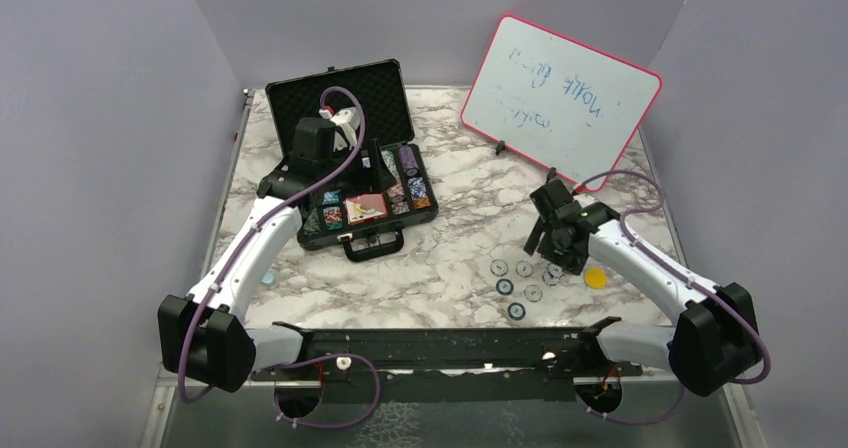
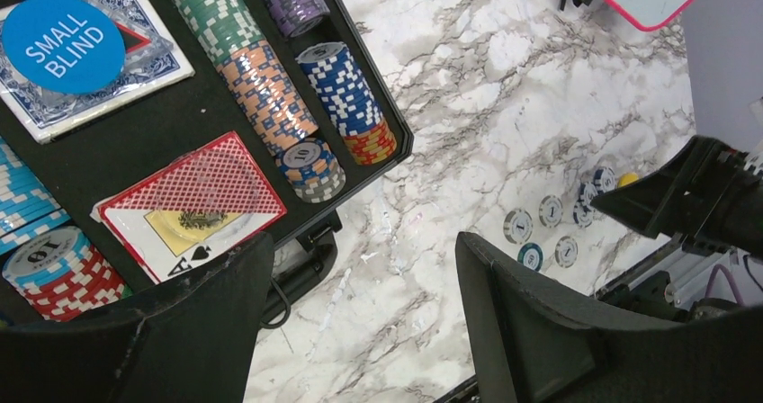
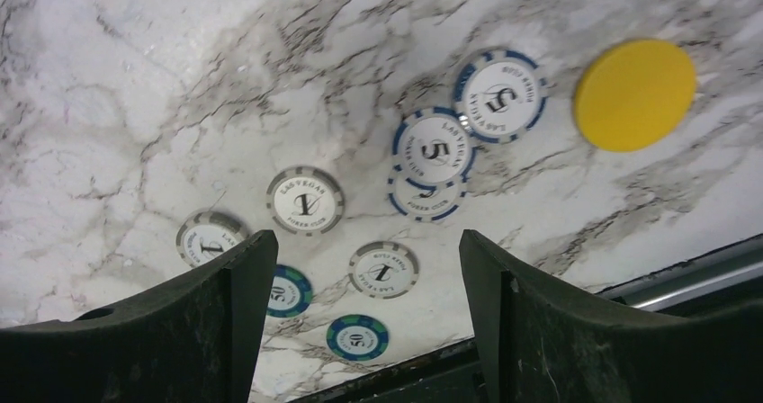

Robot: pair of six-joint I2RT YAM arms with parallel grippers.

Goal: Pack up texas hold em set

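Writing on the whiteboard [image 1: 560,98] is blurring past reading, and a finger [image 3: 162,331] is covering part of a teal chip [image 3: 292,291] at lower left.

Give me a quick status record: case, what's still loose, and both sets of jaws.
case: open, chip rows inside
small blind button: in the case, on the blue deck
loose chips: eight on the marble, two overlapping
yellow button: on the marble beside them
left jaws: open, empty, above the case
right jaws: open, empty, above the loose chips
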